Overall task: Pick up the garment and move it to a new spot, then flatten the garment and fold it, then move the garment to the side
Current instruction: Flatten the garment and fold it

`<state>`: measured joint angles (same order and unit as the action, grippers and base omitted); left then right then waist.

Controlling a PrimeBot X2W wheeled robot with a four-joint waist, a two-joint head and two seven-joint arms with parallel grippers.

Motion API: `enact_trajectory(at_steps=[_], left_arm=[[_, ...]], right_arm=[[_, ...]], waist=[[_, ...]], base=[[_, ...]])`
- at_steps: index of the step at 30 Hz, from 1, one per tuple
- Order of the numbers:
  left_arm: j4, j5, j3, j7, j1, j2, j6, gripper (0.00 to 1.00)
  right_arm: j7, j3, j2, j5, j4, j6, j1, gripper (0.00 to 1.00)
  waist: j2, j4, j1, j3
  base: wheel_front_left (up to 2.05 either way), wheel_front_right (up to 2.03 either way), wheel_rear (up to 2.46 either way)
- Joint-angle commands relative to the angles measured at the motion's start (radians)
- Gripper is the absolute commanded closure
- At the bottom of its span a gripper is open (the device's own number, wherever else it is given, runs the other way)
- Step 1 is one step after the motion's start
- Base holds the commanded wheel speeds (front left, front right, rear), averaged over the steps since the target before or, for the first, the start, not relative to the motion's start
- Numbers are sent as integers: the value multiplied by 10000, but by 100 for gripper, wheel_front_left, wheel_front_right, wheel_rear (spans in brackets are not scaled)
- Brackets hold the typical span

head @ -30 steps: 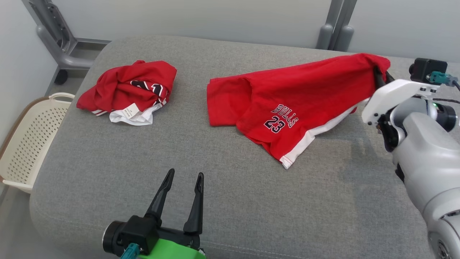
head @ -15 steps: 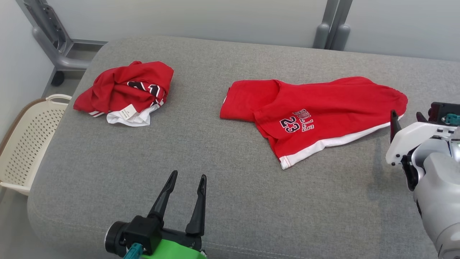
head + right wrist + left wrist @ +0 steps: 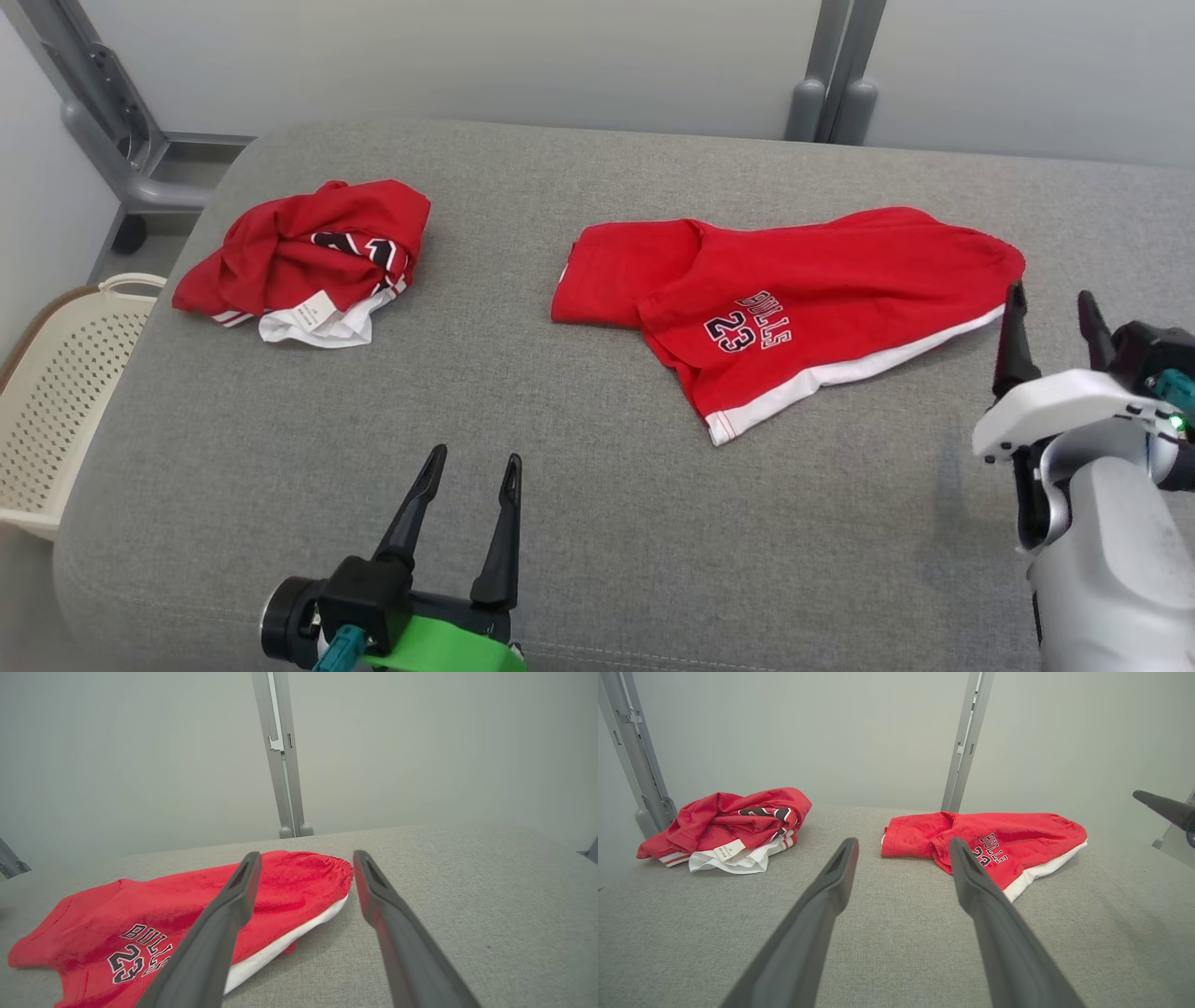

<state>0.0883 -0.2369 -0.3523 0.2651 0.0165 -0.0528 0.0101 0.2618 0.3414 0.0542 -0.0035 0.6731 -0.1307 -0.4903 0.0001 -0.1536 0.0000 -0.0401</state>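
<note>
The garment (image 3: 794, 299) is a pair of red shorts with a white hem and "BULLS 23" lettering, lying loosely spread on the grey cushion (image 3: 579, 523), right of centre; it also shows as the garment (image 3: 985, 842) and the garment (image 3: 187, 914). My right gripper (image 3: 1047, 303) stands open just off the garment's right end, with nothing between its fingers (image 3: 224, 924). My left gripper (image 3: 471, 471) is open near the front edge, well short of the garment, fingers (image 3: 822, 905) apart and empty.
A second red garment (image 3: 299, 257) lies crumpled at the cushion's back left. A cream perforated basket (image 3: 56, 392) stands on the floor off the left edge. Grey metal posts (image 3: 831, 65) rise behind the cushion against the wall.
My right gripper let go of the garment's right end, opened and drew back toward the front right. The garment dropped flat onto the cushion. The camera shifted slightly.
</note>
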Motion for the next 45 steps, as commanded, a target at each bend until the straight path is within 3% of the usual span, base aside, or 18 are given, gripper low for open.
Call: enact_trajectory(at_steps=[1,9,16,27,45], left_arm=[[17,-17,62,-6,-114,-55,-57,0],[266,-69,257,-6,56,-28,-407,0],[317,-156,536,-6,352,-12,-730,0],[321,-53,1039,-6,1068,-1,-709,0],[457,79,1108,-6,1078,9,-471,0]], right_arm=[[25,-298,-50,302,-266,0,345,0],[24,-1305,-23,1670,-3022,1,2659,0],[24,-1716,-22,1938,-4006,1,3965,0],[24,-2030,-22,2081,-4045,1,5133,0],[-125,-2228,-24,1606,-4619,1,5409,0]], waist=[[-1,105,0,77],[-1,559,0,478],[-1,868,0,864],[-1,1272,0,1431],[-1,1513,0,1276]], base=[[0,0,0],[0,0,0],[0,0,0],[0,0,0],[0,0,0]])
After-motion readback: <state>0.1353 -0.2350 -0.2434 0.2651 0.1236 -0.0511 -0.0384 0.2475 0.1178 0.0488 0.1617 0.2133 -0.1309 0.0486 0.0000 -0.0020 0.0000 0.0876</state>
